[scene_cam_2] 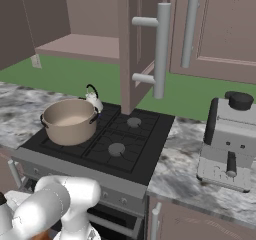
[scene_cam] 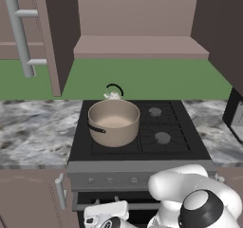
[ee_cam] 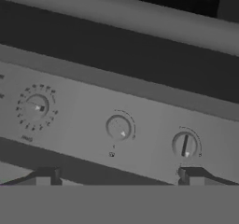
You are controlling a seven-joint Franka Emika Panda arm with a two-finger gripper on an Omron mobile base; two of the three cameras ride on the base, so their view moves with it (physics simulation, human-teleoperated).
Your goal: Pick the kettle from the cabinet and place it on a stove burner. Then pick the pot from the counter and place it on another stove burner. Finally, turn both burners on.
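Your gripper (ee_cam: 116,175), jaws spread wide and empty, faces the stove's knobs (ee_cam: 118,127), so with the pot (scene_cam: 114,121) and kettle (scene_cam: 114,94) already on the left burners (kettle behind), centre one knob between the tips before closing.

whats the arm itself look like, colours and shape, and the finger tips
The arm is glossy white, built of fat rounded segments, with a dark grey round cap on one joint. In the right base view its white links look smooth and tubular. The gripper ends in two small dark, blocky finger tips. No cables are visible.
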